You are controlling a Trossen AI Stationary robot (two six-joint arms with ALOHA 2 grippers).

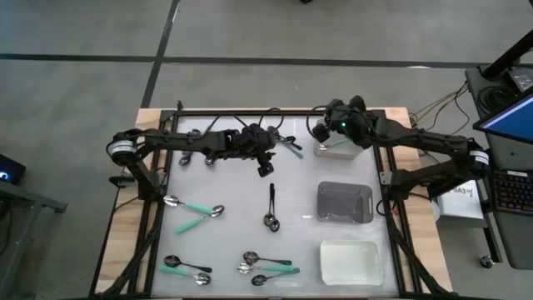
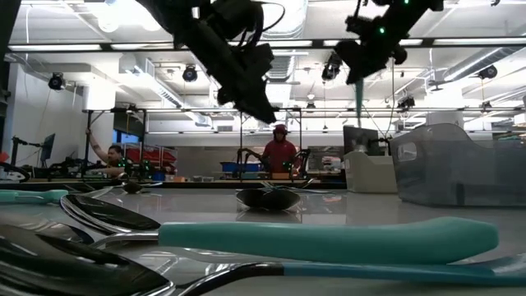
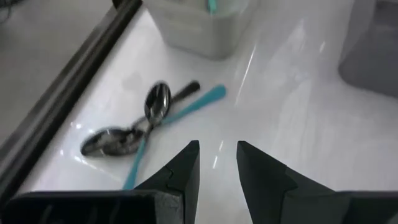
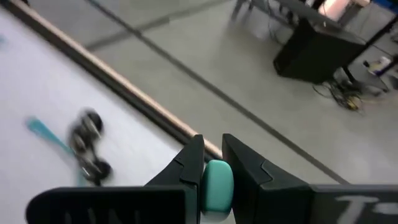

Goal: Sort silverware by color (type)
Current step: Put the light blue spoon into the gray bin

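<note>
My right gripper (image 4: 213, 163) is shut on a teal-handled spoon (image 2: 359, 92) above the pale far tray (image 1: 335, 150); it also shows in the high view (image 1: 320, 131). My left gripper (image 3: 217, 158) is open and empty, above the table's far middle in the high view (image 1: 266, 168). Just ahead of it a metal spoon (image 3: 157, 102) and a teal-handled spoon (image 3: 186, 111) lie crossed on the table. A black-handled spoon (image 1: 271, 206) lies at the centre. More teal-handled spoons lie at the left (image 1: 193, 208) and the near edge (image 1: 268, 267). My right gripper pinches the rounded free end of the spoon's teal handle (image 4: 217, 185) between its two fingers. The fingers point more sideways than down. The handle hangs straight below them (image 2: 359, 97), lifted clear of the table; the spoon's bowl is hidden.
A grey tray (image 1: 344, 202) and a white tray (image 1: 350, 262) stand on the table's right side, nearer than the pale tray. A black frame rail (image 3: 81, 68) runs along the far edge. People stand in the room behind (image 2: 279, 152).
</note>
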